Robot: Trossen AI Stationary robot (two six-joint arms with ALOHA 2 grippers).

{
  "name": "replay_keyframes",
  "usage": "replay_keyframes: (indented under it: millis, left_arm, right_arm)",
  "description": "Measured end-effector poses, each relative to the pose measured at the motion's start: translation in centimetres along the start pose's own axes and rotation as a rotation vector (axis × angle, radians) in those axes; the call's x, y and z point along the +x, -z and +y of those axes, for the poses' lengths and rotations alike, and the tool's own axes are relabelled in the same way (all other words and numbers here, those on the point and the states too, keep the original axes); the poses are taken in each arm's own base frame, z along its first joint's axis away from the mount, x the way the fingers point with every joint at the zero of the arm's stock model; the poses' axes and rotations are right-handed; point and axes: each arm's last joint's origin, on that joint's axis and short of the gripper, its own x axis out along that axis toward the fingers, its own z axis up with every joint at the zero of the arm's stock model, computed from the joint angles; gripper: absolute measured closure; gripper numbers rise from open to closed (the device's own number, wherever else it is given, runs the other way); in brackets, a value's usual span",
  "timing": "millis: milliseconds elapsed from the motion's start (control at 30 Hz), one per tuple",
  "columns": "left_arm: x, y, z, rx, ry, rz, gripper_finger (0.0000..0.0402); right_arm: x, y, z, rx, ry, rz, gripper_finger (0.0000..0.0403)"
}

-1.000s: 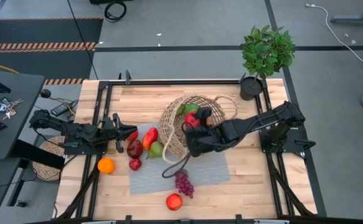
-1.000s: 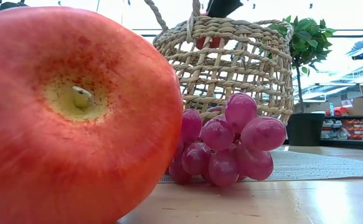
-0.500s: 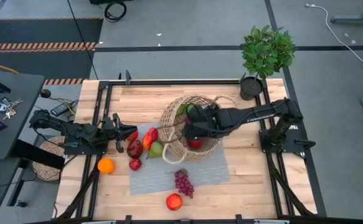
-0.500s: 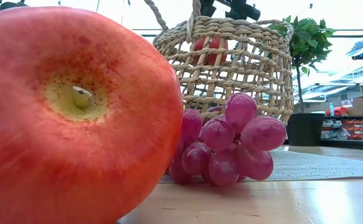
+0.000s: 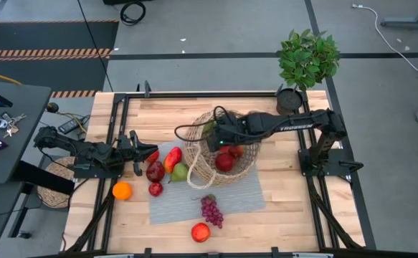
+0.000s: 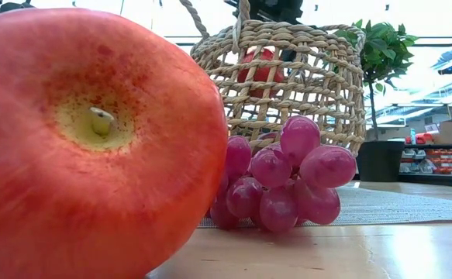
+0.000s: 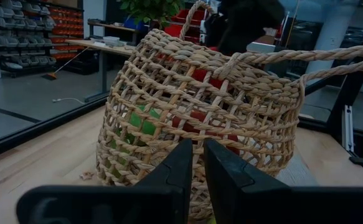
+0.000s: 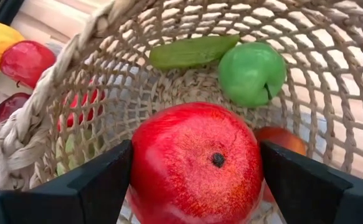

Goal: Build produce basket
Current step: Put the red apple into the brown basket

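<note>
Wooden table [image 5: 280, 208] with black rails, seen from above; a grey mat [image 5: 237, 193] lies across its middle and a leafy potted plant [image 5: 307, 61] stands at the far right corner.

Basket [image 5: 219, 147] sits on the mat near table centre, far larger than any fruit, one loop handle trailing toward the front. Inside it, per the right wrist view: a big red apple [image 8: 197, 165], a green apple [image 8: 251, 73], a green cucumber-like piece [image 8: 192, 51], and part of an orange-red fruit [image 8: 282, 140] under the apple.

Right gripper [image 5: 221, 137] reaches over the basket mouth, fingers spread wide on either side of the red apple; whether they touch it cannot be told.

Left gripper [image 5: 138, 156] is held raised at the table's left side, its fingers nearly closed with a thin gap and nothing between them, pointing at the basket wall.

Loose produce left of the basket: a yellow-red pepper [image 5: 173, 158], a green pear [image 5: 180, 172], a dark red fruit [image 5: 155, 170], a small red one [image 5: 155, 189], and an orange [image 5: 122, 190] off the mat. Purple grapes [image 5: 211, 211] lie at the mat's front edge, a red apple [image 5: 200, 232] just beyond.
</note>
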Motion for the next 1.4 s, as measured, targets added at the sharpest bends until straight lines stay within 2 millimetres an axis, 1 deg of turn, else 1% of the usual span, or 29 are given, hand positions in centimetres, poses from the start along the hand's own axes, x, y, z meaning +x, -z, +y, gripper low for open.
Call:
replay_keyframes:
  millis: [167,433,800,900,1000,1067,1133,1267,1400]
  left_arm:
    - [0.0,0.0,0.0,0.0,0.0,0.0,0.0353]
    - [0.0,0.0,0.0,0.0,0.0,0.0,0.0353]
    - [0.0,0.0,0.0,0.001,0.0,0.0,0.0353]
    - [0.0,0.0,0.0,0.0,0.0,0.0,0.0353]
    - [0.0,0.0,0.0,0.0,0.0,0.0,0.0353]
    - [0.0,0.0,0.0,0.0,0.0,0.0,0.0353]
    - [0.0,0.0,0.0,0.0,0.0,0.0,0.0353]
    - [0.0,0.0,0.0,0.001,0.0,0.001,0.0353]
    - [0.0,0.0,0.0,0.001,0.0,0.001,0.0353]
  right_arm:
    - [0.2,-0.4,-0.4,0.028,0.02,0.014,0.0058]
    - [0.7,-1.1,-0.9,0.073,-0.007,0.128,0.0058]
    - [0.9,-1.6,-1.1,0.087,-0.017,0.162,0.0058]
    - [1.0,-1.7,-1.2,0.038,-0.022,0.17,0.0058]
    - [1.1,-1.6,-1.3,-0.132,-0.02,0.154,0.0058]
    - [1.5,-1.2,-1.1,-0.212,-0.025,0.134,0.0058]
    - [2.2,-0.5,-1.1,-0.254,-0.025,0.134,0.0058]
    - [4.4,1.1,-1.1,-0.271,-0.039,0.121,0.0058]
    - [6.0,1.9,-1.5,-0.312,-0.046,0.104,0.0058]
